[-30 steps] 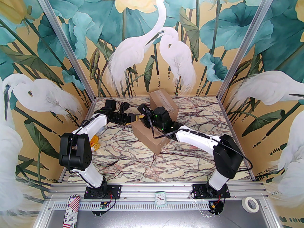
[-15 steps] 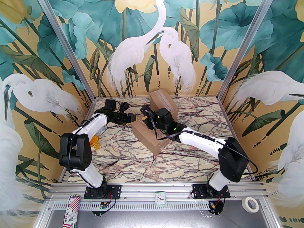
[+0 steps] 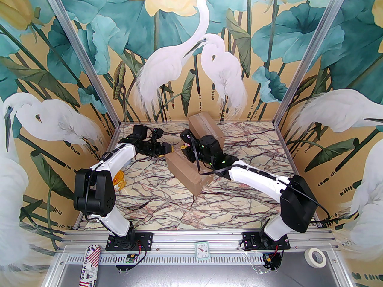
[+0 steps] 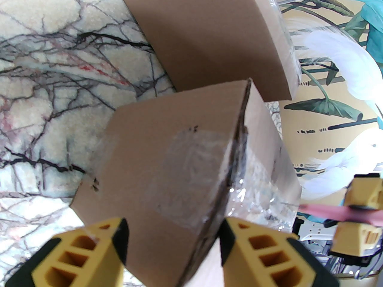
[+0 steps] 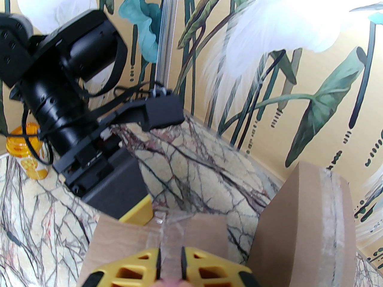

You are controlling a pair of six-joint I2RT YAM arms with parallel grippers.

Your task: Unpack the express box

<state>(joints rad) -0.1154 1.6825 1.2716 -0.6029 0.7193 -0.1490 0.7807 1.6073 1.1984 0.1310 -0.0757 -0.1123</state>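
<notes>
**Step in hand (judged):** slit the sealing tape on the express box while the box is braced.

An orange plastic bottle (image 5: pixel 28 160) stands upright at the far left of the desk (image 3: pixel 155 202), well apart from the work. No action is required there.

**Left end effector** (image 4: pixel 173 244): the jaws stand at medium width, clamped across the left end of the express box (image 3: pixel 188 172). The box lies on the desk between the two arms, and cardboard fills the gap between the yellow fingers (image 4: pixel 83 256). Hold this grip firm and square. The box is plain brown board, matte and sharp-edged, and probably dents easily, so the clamp should restrain it, not crush it.

**Clear tape** (image 4: pixel 191 166) wraps over the clamped end and runs along the top seam. It is glossy and wrinkled, and likely stretches before it parts. Cut along the seam, not across bare board.

**Right end effector** (image 5: pixel 170 259): the jaws are narrow, pinching a thin, flat pink tool (image 4: pixel 323 210), apparently a cutter. It is poised over the taped seam near the clamped end. Whether the tip touches the tape cannot be told. Set the tip on the seam line, run it shallow to spare the contents, and draw it away from the left fingers, which sit near.

A second box (image 3: pixel 206 126), of the same board with a taped seam, stands just behind to the right. Allow the wrist clearance from it.
</notes>
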